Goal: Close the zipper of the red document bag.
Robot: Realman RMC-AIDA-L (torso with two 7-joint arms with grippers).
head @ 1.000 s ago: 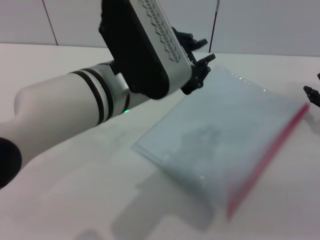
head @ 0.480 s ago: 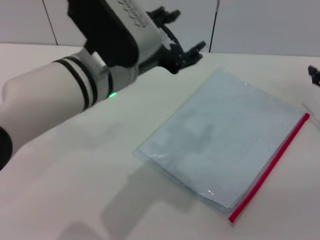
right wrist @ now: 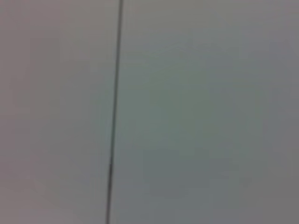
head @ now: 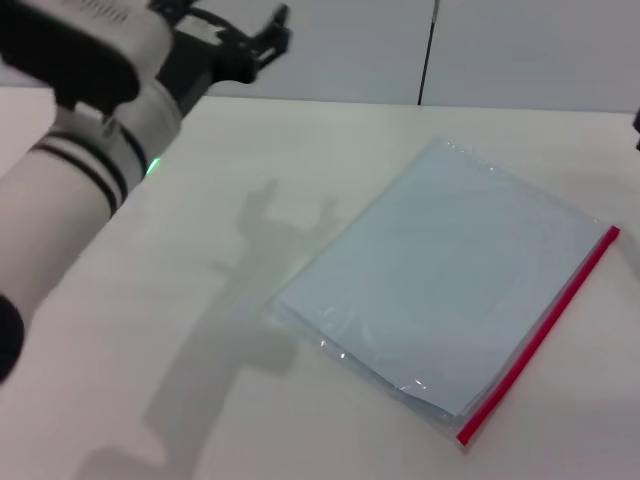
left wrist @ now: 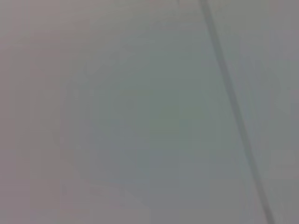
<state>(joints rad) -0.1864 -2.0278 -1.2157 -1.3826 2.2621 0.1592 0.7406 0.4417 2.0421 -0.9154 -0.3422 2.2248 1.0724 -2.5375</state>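
A: Head view: the bag (head: pixel 445 280) lies flat on the white table (head: pixel 250 180), toward the right side, turned at an angle; the zipper (head: pixel 540 335) runs as a red strip along its right edge, from the far right corner down to the near corner; I cannot make out the slider.

B: And the left gripper?

A: The left gripper (head: pixel 235 40) is raised at the far left, over the table's back edge and well apart from the bag; its dark fingers (head: pixel 272 28) stand spread, with nothing between them; its shadow falls on the table to the left of the bag.

B: The right gripper?

A: Only a small dark piece of it (head: pixel 636 130) shows at the right border, apart from the bag; whether its fingers are apart or together, I cannot tell.

B: The wrist views?

A: Both show only a plain grey wall (left wrist: pixel 117 116) with one thin dark seam (right wrist: pixel 114 112); no bag, no fingers.
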